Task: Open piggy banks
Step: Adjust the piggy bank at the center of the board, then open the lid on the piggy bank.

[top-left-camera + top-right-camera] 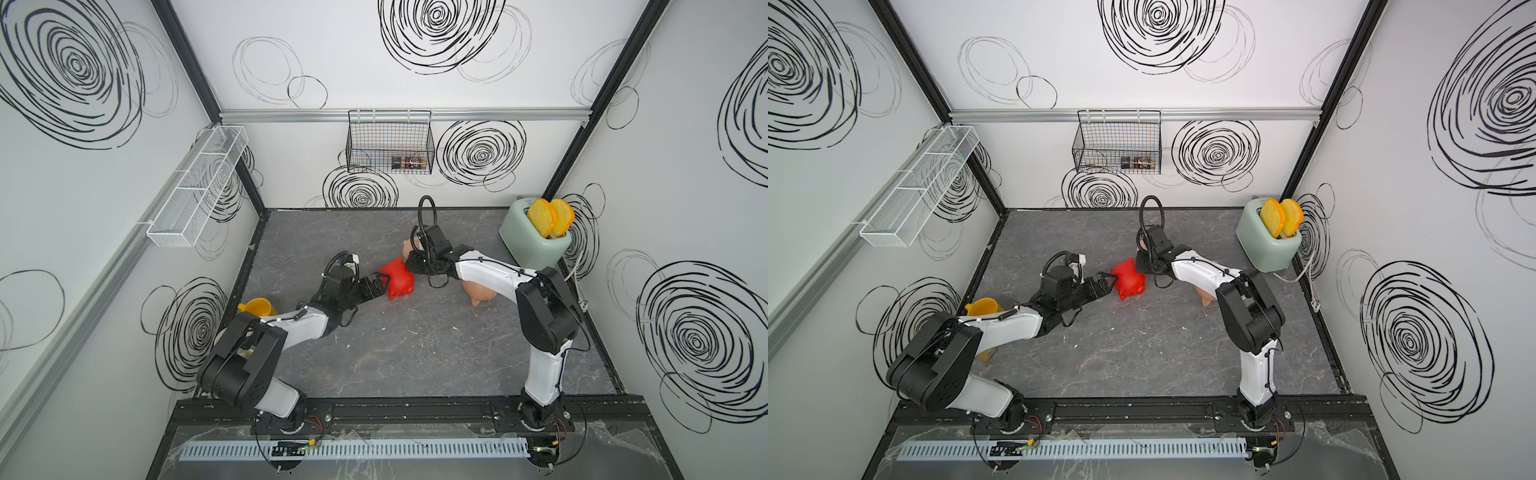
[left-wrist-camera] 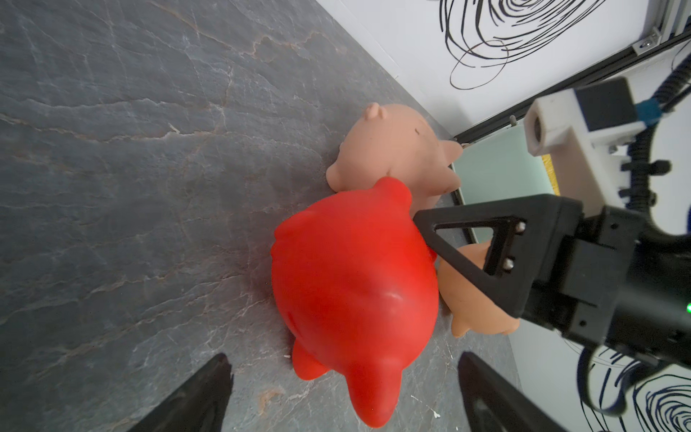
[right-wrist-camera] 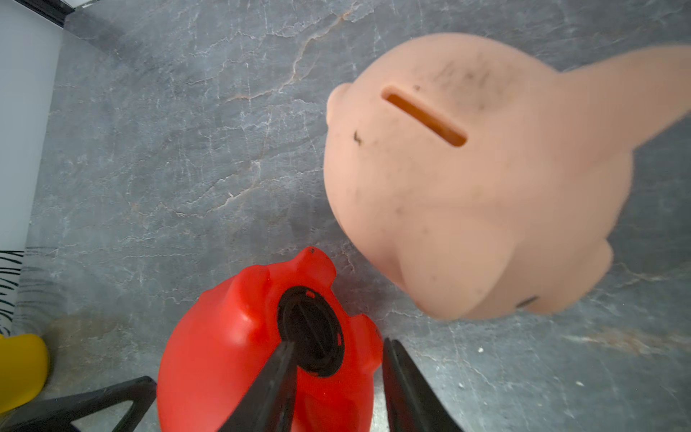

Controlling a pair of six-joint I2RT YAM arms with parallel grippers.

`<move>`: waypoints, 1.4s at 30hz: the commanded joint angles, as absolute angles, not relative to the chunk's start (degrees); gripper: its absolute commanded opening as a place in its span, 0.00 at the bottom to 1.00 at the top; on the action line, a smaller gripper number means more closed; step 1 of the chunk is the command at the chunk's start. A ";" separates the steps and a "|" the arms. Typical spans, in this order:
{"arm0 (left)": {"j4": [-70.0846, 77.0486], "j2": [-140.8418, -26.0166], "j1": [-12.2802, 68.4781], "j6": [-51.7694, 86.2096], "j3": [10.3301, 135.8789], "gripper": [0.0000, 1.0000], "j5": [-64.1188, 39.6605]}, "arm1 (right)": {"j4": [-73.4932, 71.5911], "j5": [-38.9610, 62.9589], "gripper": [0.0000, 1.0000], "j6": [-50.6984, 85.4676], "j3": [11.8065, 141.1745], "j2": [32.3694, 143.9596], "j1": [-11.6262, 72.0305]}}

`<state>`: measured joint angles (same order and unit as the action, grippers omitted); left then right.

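**Both top views:** plug removal on the red pig (image 1: 397,279) apparently the step in hand, best done as a two-arm job, one side bracing, the other working the belly. Red pig on its side near the middle of the grey surface (image 1: 415,353), left pincer (image 1: 380,286) just beside its body, right pincer (image 1: 412,266) at the opposite flank. Pale pink pig (image 1: 408,247) half hidden behind the right wrist; peach-tan pig (image 1: 478,293) under the right forearm, apart from the red one. Well apart at the edges: toaster (image 1: 532,237) and yellow cup (image 1: 257,307).

**Left wrist view:** closing on the body first probably wise, to stop the glossy shell rolling away. Left pincer (image 2: 344,357) spread wide, a red leg between its fingers, no contact visible on either side. One finger (image 2: 486,243) of the right pincer touching the far side of the red pig, both paler pigs beyond.

**Right wrist view:** black plug (image 3: 310,329) seated in the red belly, not yet out. Right pincer (image 3: 338,341) part open, gripping nothing: one tip on the plug, the other outside, beside a red foot. Better to bring both tips across the plug's raised bar before twisting, then pull squarely outward; a hold on rim or foot likely to slip. Pale pink pig just beside, coin slot (image 3: 424,116) facing the camera.
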<state>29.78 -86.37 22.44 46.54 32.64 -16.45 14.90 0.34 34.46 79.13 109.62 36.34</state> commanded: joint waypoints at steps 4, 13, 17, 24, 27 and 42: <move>32.70 -87.10 20.75 47.03 34.28 0.96 -18.26 | 17.70 -1.56 0.42 34.50 77.62 107.62 40.17; 29.35 -85.02 18.83 44.70 32.52 0.96 -18.72 | 14.89 -1.05 0.45 37.66 68.96 100.97 45.42; 26.88 -81.67 18.73 43.28 30.32 0.96 -18.17 | 12.05 0.63 0.46 38.45 64.88 97.48 47.28; 23.41 -74.65 18.25 39.04 27.33 0.96 -15.28 | 7.11 4.00 0.46 37.95 59.02 92.87 47.38; 25.97 -74.49 17.70 38.50 26.07 0.96 -15.82 | 6.62 3.50 0.46 37.32 57.22 91.11 46.94; 33.31 -82.31 14.44 32.93 30.72 0.96 -19.38 | -11.68 13.66 0.47 41.01 37.14 78.39 42.98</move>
<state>29.15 -80.29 15.33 35.11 27.90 -17.30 -4.84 11.25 38.68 39.40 79.29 42.65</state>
